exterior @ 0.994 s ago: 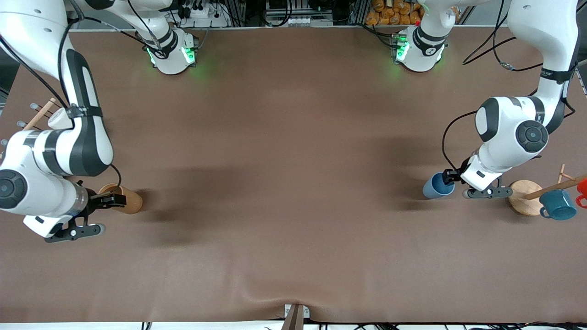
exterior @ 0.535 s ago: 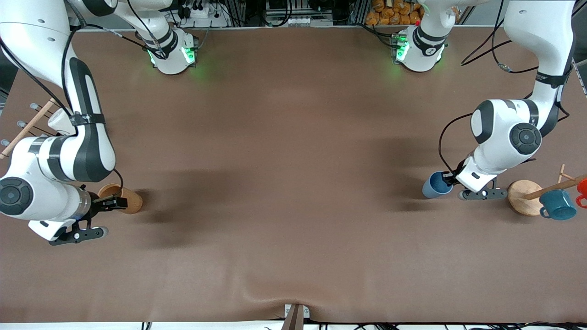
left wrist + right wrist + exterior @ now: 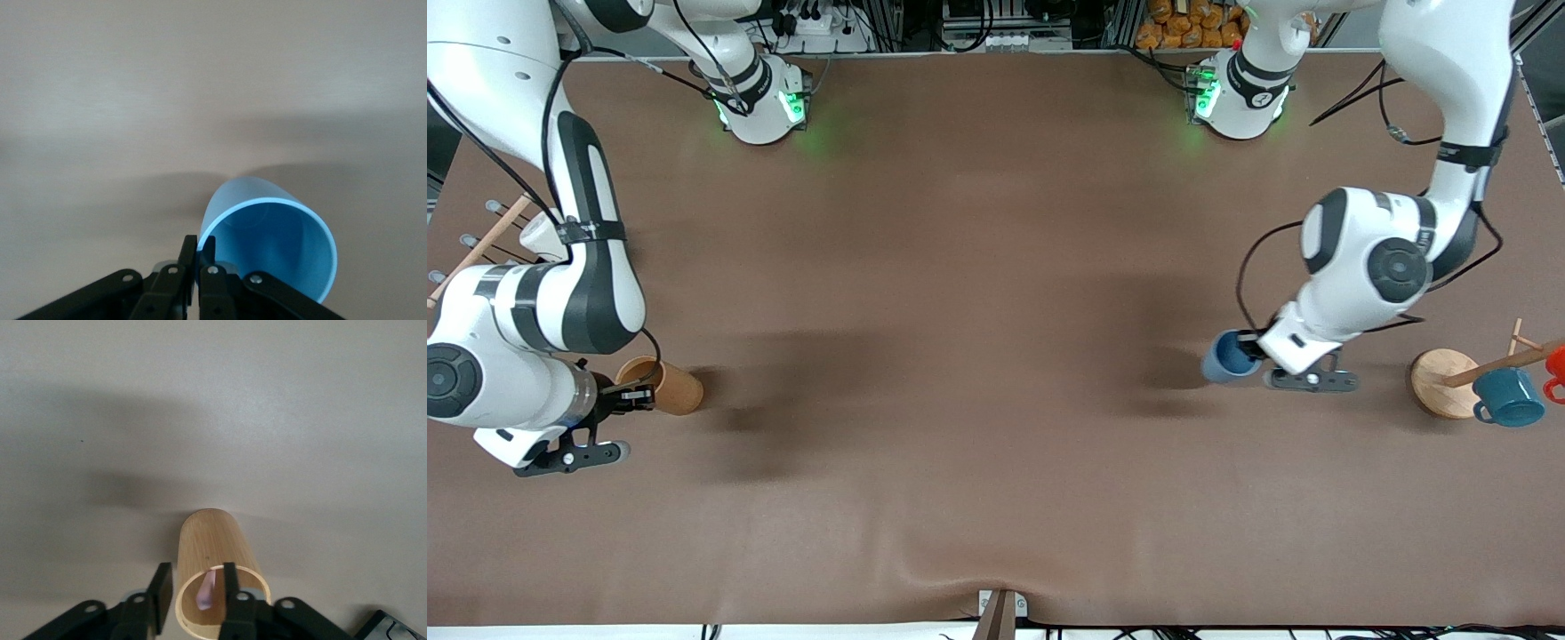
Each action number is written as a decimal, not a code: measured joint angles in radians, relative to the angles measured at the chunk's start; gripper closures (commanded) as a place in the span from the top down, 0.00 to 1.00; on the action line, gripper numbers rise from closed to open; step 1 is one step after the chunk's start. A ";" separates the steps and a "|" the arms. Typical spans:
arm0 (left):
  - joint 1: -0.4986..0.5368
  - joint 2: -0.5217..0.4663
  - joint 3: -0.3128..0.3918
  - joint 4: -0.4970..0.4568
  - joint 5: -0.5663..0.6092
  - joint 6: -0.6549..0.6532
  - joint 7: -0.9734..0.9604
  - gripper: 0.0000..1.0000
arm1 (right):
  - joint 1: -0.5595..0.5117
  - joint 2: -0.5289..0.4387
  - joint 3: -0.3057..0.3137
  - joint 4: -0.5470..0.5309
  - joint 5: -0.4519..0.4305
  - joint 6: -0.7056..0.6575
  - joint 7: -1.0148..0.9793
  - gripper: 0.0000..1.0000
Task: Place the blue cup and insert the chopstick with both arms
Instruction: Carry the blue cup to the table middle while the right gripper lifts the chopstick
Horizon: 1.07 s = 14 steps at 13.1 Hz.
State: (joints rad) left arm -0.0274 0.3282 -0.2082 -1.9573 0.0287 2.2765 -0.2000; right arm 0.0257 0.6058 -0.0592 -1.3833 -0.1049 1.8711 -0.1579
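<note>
Blue cup (image 3: 1229, 357) is pinched by its rim in the left gripper (image 3: 1254, 349), over the table (image 3: 978, 356) near the wooden mug rack (image 3: 1446, 382). At the right arm's end, the chopstick (image 3: 206, 589) stands inside the brown cup (image 3: 665, 385). The right gripper (image 3: 195, 590) is spread, one finger (image 3: 230, 583) inside that cup, one outside.

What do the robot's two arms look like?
Both are chunky, glossy white arms with black bands at the round joints. Thin black cables loop along them, and green lights glow on their bases. Each ends in a small black two-finger end effector: the left end effector and the right end effector.
</note>
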 measured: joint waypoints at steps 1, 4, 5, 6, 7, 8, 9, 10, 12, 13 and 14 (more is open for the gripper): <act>-0.028 0.000 -0.019 0.024 0.000 -0.021 -0.060 0.00 | -0.003 0.000 0.000 0.000 0.000 0.000 0.000 0.31; -0.171 0.008 -0.031 0.081 0.000 -0.046 -0.180 0.00 | -0.006 0.001 0.000 0.001 0.000 -0.001 0.000 0.31; -0.218 0.018 -0.032 0.097 0.000 -0.053 -0.226 0.00 | -0.006 0.001 0.000 0.001 0.000 -0.001 0.000 0.19; -0.262 0.030 -0.033 0.110 0.000 -0.058 -0.273 0.00 | -0.006 0.001 0.000 0.001 0.000 -0.001 0.000 0.02; -0.310 0.050 -0.033 0.125 0.000 -0.059 -0.318 0.00 | -0.006 0.001 0.000 0.001 0.000 -0.001 0.000 0.00; -0.360 0.076 -0.031 0.144 0.000 -0.059 -0.367 0.00 | -0.007 0.001 -0.001 0.002 0.000 -0.002 0.000 0.00; -0.405 0.107 -0.030 0.167 0.000 -0.059 -0.426 0.00 | -0.008 0.001 -0.001 0.002 0.000 -0.002 0.000 0.00; -0.449 0.141 -0.029 0.195 0.000 -0.059 -0.489 0.00 | -0.009 0.001 -0.001 0.002 0.000 -0.002 0.000 0.00; -0.521 0.200 -0.029 0.248 0.000 -0.059 -0.579 0.03 | -0.009 0.001 -0.001 0.004 0.001 -0.007 0.000 0.00; -0.548 0.221 -0.028 0.269 0.000 -0.059 -0.615 0.08 | -0.009 0.001 -0.001 0.008 0.001 -0.021 0.000 0.00; -0.571 0.241 -0.028 0.290 0.000 -0.059 -0.653 0.12 | -0.009 0.000 0.000 0.015 0.001 -0.040 0.000 0.00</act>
State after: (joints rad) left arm -0.5981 0.5695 -0.2357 -1.6673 0.0288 2.2175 -0.8530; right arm 0.0165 0.6054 -0.0596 -1.3688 -0.1041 1.8307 -0.1579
